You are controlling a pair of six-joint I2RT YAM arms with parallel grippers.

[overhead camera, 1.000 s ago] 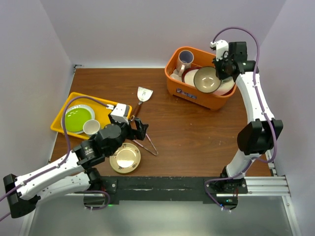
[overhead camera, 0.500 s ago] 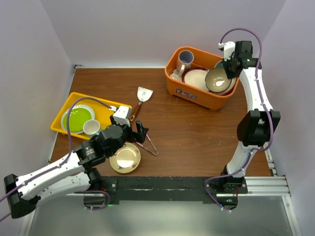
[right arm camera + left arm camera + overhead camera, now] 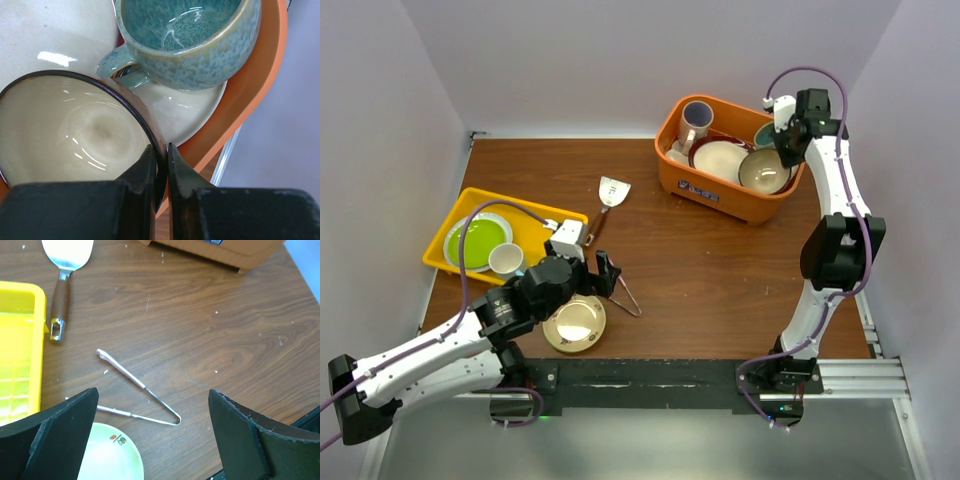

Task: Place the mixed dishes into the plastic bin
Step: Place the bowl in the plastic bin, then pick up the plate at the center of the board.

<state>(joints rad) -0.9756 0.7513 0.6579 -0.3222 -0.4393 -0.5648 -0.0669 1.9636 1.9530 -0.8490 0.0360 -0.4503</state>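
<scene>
My right gripper (image 3: 160, 152) is clamped on the rim of the brown-rimmed bowl (image 3: 75, 135), one finger inside and one outside. Over the last second I have swung that bowl from the middle of the orange plastic bin (image 3: 715, 192), where it hung tipped up on edge, across to the bin's right end and lowered it. It now lies nearly level inside the walls, over a cream plate (image 3: 175, 107) and just beside the teal mug (image 3: 190, 30). I cannot tell whether it is fully resting or still carried by the gripper. I judge this dish is as good as placed, and what it needs next is for the gripper to let go and lift clear without dragging the rim or knocking the mug's handle.

The lavender mug (image 3: 697, 118) stands at the bin's far left corner.

The left gripper (image 3: 605, 275) hangs with its jaws wide apart and holding nothing, having crept a little toward the cream plate near the table's front edge. Thin pink tongs (image 3: 140, 385) lie right under it, so the pick will need care. The lime-green plate (image 3: 478, 243) and a cream cup (image 3: 505, 259) still wait in the yellow tray (image 3: 432, 250) by the left edge. The metal spatula (image 3: 610, 195) stays out.
</scene>
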